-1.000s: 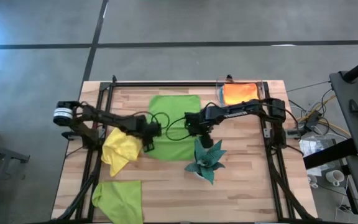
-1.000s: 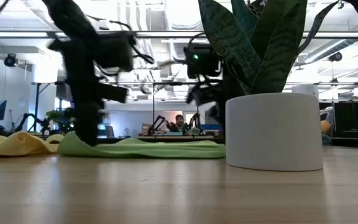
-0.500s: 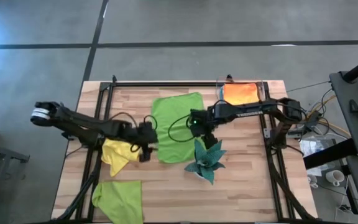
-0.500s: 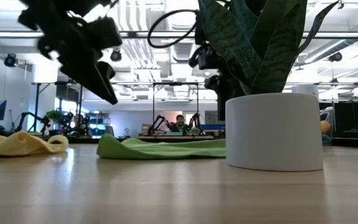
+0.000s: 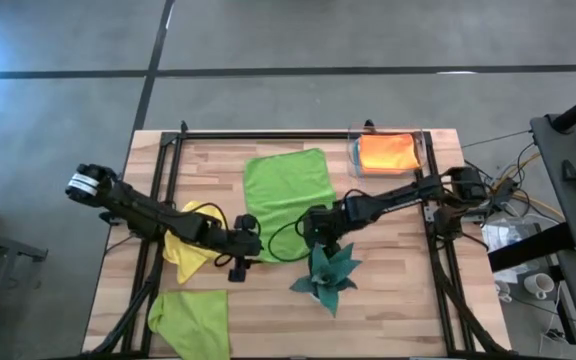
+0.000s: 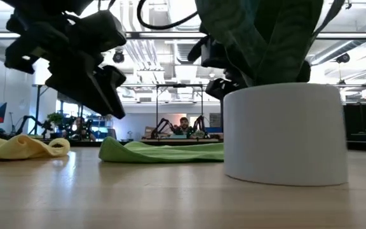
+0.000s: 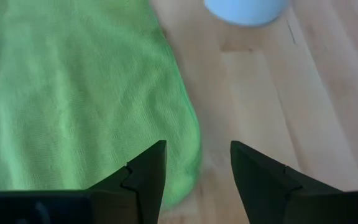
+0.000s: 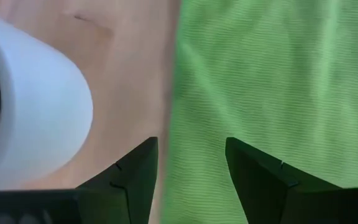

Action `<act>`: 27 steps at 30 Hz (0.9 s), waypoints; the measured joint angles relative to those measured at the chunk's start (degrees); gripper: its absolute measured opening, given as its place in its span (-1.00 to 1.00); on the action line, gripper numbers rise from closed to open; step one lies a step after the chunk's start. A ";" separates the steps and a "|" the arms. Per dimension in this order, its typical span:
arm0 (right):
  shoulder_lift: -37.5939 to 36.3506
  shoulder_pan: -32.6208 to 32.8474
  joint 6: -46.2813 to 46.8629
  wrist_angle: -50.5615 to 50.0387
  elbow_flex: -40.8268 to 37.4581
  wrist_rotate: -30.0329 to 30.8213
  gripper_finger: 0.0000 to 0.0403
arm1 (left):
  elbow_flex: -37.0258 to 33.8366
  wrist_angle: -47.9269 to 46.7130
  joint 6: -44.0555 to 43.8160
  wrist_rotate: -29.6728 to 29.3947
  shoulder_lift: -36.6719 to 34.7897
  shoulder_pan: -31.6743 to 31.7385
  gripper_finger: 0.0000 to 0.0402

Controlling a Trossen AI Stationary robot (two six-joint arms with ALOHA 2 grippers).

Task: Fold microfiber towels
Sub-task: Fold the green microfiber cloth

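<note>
Right now I have the lime green microfiber towel (image 5: 288, 200) lying flat at the centre of the light wooden table (image 5: 398, 310), its far edge toward 12 o'clock and its near edge toward 6. My left hand (image 5: 240, 252) hovers over the near corner at about 7 o'clock of that cloth, fingers released with nothing between them; the left wrist view shows the rounded green corner (image 7: 179, 162) just under the gap. My right hand (image 5: 316, 228) sits at the cloth's 5 o'clock corner, also released and empty, with the white round pot (image 8: 23, 106) of the dark teal spiky plant (image 5: 326, 275) just beside it.

I judge this as the approach to the first fold: both hands lined up on the near edge, grip not yet taken. Next I would lower both, pinch the corners and carry them toward 12. The pot crowds my right side, so I might nudge it.

Elsewhere wait a crumpled yellow towel (image 5: 190, 240) at 9, a second lime green towel (image 5: 193, 318) at 7, and an orange towel (image 5: 386, 152) at 1, possibly in a clear tray.
</note>
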 joint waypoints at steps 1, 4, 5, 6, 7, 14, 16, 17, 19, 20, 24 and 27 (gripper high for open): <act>0.00 0.70 0.85 0.14 -0.07 -0.04 -0.07 | -0.04 -0.78 -0.74 0.00 -0.17 -0.21 -0.19; 0.00 2.84 3.71 -0.39 -0.41 -2.56 -0.07 | -0.11 -3.00 -3.23 -0.02 -0.56 -1.08 -0.19; 0.00 3.60 4.78 -1.21 -0.46 -3.72 -0.07 | -0.13 -3.13 -4.15 -0.04 -0.60 -1.47 -0.19; 0.00 4.44 5.82 -2.38 -0.47 -4.61 -0.07 | -0.14 -3.05 -4.87 -0.07 -0.60 -2.04 -0.19; 0.00 5.35 6.73 -3.66 -0.43 -4.91 -0.07 | -0.17 -3.05 -5.41 -0.14 -0.60 -2.69 -0.19; -2.15 9.04 8.98 -6.10 0.09 4.51 -0.07 | -0.32 -2.27 -5.54 -4.57 -0.09 -5.95 -0.19; -3.58 9.04 9.47 -8.00 0.11 8.49 -0.07 | -1.08 -2.34 -6.48 -5.51 -0.11 -6.09 -0.19; -4.23 9.03 9.56 -9.09 -0.01 11.01 -0.07 | -1.57 -2.38 -7.32 -5.51 -0.11 -6.09 -0.19; -5.71 8.93 9.47 -11.03 -0.95 14.84 -0.07 | -2.90 -1.17 -8.85 -5.53 -0.11 -6.09 -0.19; -6.15 8.56 9.24 -11.39 -1.67 15.32 -0.07 | -3.76 -0.13 -9.05 -5.53 -0.11 -6.13 -0.19; -6.35 5.91 8.42 -10.60 -4.86 12.21 -0.07 | -5.65 4.69 -9.24 -5.53 -0.09 -6.13 -0.19; -4.77 4.46 5.08 -9.37 -5.26 11.75 -0.07 | -6.32 9.01 -7.42 -5.53 -0.11 -6.30 -0.19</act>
